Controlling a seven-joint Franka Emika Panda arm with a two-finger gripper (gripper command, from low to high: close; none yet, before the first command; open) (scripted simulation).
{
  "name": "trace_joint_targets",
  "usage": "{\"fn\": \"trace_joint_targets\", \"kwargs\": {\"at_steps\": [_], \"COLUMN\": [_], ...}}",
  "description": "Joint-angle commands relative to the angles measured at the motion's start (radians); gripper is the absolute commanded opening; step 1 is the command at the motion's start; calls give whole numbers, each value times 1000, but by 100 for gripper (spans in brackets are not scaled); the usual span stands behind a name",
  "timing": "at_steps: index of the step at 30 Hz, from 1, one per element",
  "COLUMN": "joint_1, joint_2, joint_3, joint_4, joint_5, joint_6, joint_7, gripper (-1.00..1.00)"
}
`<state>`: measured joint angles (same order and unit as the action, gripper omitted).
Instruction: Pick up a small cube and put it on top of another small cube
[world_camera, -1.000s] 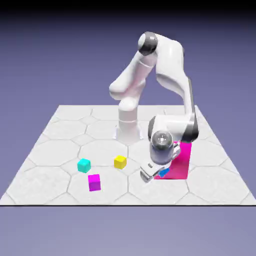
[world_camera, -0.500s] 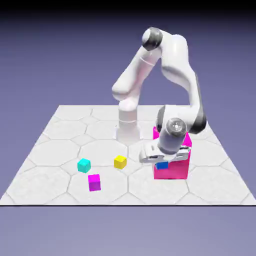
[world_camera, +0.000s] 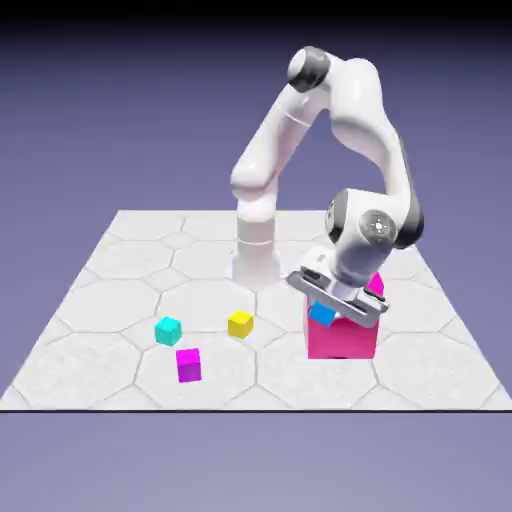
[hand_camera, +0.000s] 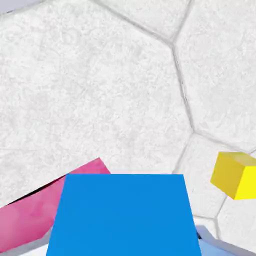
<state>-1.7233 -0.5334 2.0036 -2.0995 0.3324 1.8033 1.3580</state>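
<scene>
Small bright blue cube (world_camera: 322, 314) gripped by two-finger gripper (world_camera: 325, 306), nr big magenta block (world_camera: 341, 340) — pick done, stacking still to do.

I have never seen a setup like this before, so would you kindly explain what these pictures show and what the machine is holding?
This is a simulated white robot arm with a two-finger gripper, mounted on a pale surface patterned like stone.

One view comes from a fixed camera facing the robot from across the table. The other comes from a camera on the hand, looking along the gripper, so things there appear large and turned.

On the surface lie a cyan cube, a purple cube and a yellow cube; the yellow one also shows in the hand view. Toward the exterior view's right stands a much bigger magenta block.

The gripper is closed on a small blue cube, which fills the bottom middle of the hand view.
</scene>
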Motion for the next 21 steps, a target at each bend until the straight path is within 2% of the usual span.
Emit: {"fn": "trace_joint_targets", "kwargs": {"at_steps": [1,16,21], "joint_1": [15,232,95], "joint_2": [2,29,-73], "joint_3": [-11,-178,-134], "joint_4": [-3,-43,-56], "joint_5": [-10,-125,-175], "joint_6": [0,12,88], "joint_7": [44,696,914], "gripper": [-100,-100,-100]}}
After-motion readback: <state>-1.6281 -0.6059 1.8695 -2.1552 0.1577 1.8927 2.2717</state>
